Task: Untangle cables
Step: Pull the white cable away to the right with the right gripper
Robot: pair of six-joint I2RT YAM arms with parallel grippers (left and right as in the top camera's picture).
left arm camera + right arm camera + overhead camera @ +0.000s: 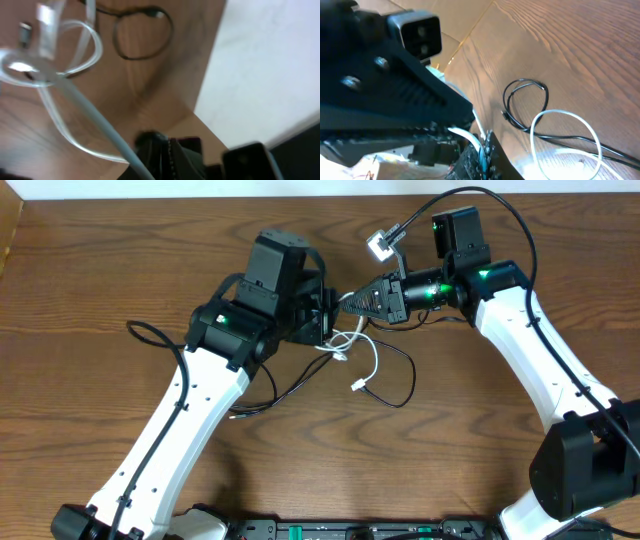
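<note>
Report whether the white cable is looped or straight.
Looped. The white cable forms a ring in the right wrist view and curls in the overhead view.

- I see the white cable (372,360) looped, one stretch lifted, its small plug end hanging in the air.
- The black cable (412,380) lies in a loose loop, crossing it.

The white cable (90,114) looked blurry in the left wrist view. The black cable (506,100) ran off the right wrist view's lower right edge.
</note>
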